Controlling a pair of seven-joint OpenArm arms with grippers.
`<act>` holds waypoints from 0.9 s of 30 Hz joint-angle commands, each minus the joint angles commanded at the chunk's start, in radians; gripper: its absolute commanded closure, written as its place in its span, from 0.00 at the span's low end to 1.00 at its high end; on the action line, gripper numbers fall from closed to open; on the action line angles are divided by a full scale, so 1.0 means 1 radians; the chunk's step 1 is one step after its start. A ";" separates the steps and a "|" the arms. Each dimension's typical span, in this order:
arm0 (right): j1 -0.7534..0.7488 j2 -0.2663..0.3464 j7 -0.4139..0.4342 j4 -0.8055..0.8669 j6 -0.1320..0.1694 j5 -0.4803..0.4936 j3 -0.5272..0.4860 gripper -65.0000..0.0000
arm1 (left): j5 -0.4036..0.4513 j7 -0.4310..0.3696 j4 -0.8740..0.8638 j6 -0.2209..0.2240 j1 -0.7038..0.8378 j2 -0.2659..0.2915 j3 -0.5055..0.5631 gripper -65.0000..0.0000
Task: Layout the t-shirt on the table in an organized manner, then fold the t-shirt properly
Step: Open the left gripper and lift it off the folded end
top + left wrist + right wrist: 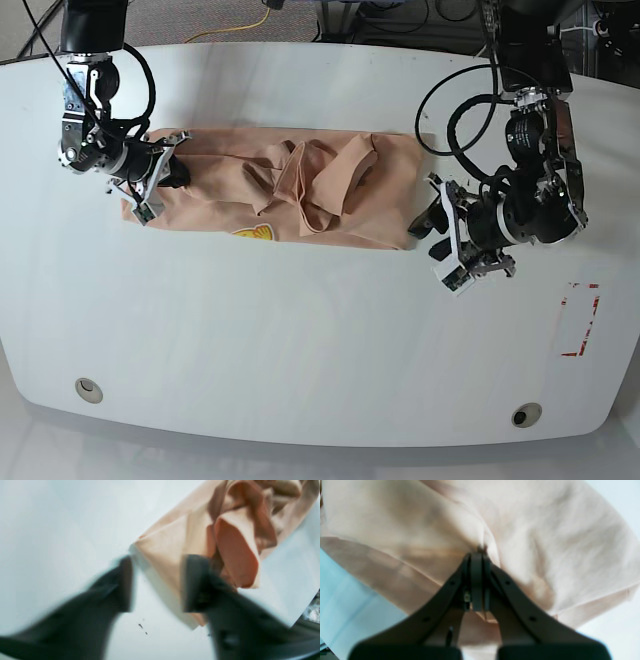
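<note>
The peach t-shirt (290,190) lies stretched sideways across the far half of the white table (300,330), bunched and twisted in its middle, with a yellow print (255,233) at its near edge. My right gripper (178,170) is at the shirt's left end. In the right wrist view this gripper (477,555) is shut on a pinch of the t-shirt (545,530). My left gripper (425,212) stands at the shirt's right end. Seen from the left wrist, it (160,585) is open and blurred, straddling a corner of the t-shirt (170,542), one finger over the cloth.
A red tape rectangle (578,320) marks the table's right side. Two round grommets (88,389) (526,414) sit near the front edge. Cables and arm bases stand along the far edge.
</note>
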 joint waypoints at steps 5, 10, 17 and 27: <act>0.000 -0.006 0.000 0.000 0.000 -0.002 0.000 0.99 | 0.121 -0.002 0.000 0.000 0.015 0.006 0.051 0.97; 0.000 -0.008 0.000 0.000 0.000 0.000 0.000 0.99 | 0.226 -0.074 0.000 0.000 0.049 0.035 0.144 0.97; 0.000 -0.008 0.000 0.000 0.000 0.000 0.000 0.99 | 0.370 -0.141 -0.014 0.000 0.086 0.055 0.290 0.97; 0.000 -0.005 0.000 0.000 0.000 -0.005 0.000 0.99 | 0.489 -0.141 -0.091 0.000 0.101 0.135 0.345 0.97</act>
